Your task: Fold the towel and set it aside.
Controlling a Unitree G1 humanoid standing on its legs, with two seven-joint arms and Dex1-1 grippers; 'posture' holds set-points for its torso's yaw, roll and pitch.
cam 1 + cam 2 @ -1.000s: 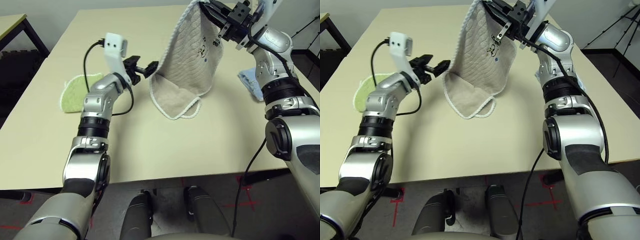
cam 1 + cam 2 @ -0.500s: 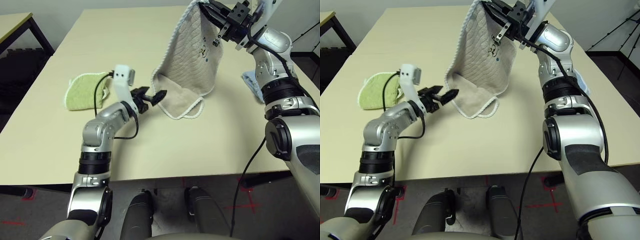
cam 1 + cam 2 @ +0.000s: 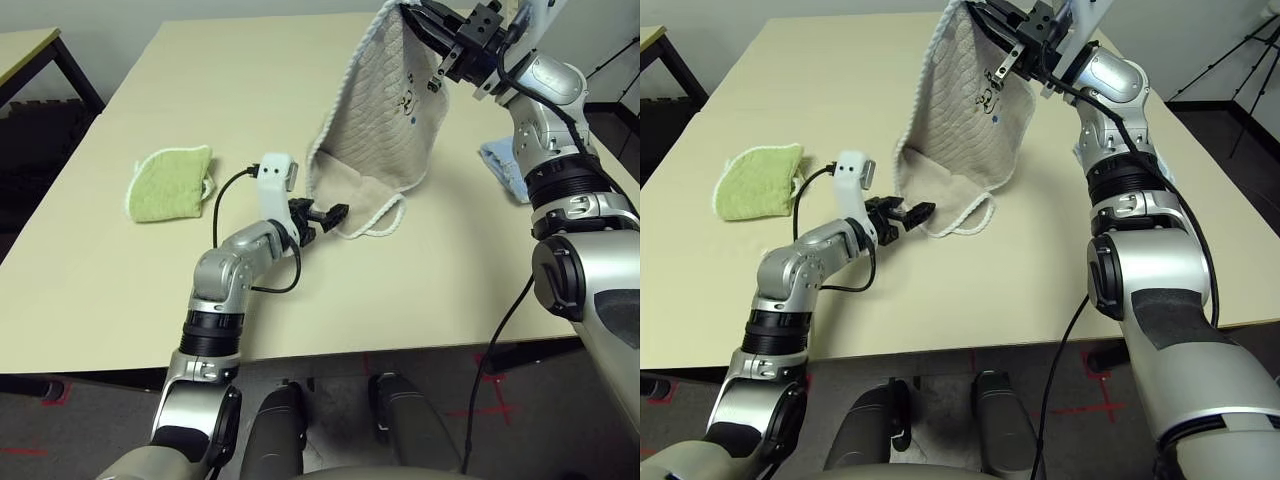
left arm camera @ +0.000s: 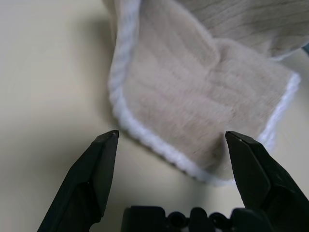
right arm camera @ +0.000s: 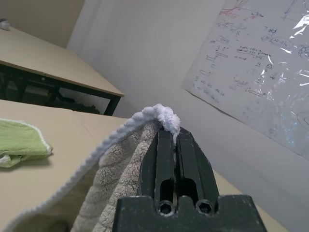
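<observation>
The beige towel [image 3: 385, 110] with white edging hangs from my right gripper [image 3: 412, 20], which is shut on its top corner high over the far side of the table. Its lower end rests crumpled on the tabletop [image 4: 203, 111]. A small dark motif shows on the hanging face. My left gripper [image 3: 332, 213] is open and low over the table, right at the towel's lower left edge, with the white hem [image 4: 145, 140] lying between its fingertips. In the right wrist view the white edging [image 5: 161, 116] is pinched between the closed fingers.
A lime-green cloth [image 3: 170, 183] lies folded at the left of the table. A light-blue cloth [image 3: 500, 165] lies at the right behind my right arm. The tan table [image 3: 400, 290] has bare room in front of the towel.
My left arm has swung down and to the right, bringing its open gripper from beside the hanging towel down to the hem on the table. The right gripper and the towel have stayed put.
</observation>
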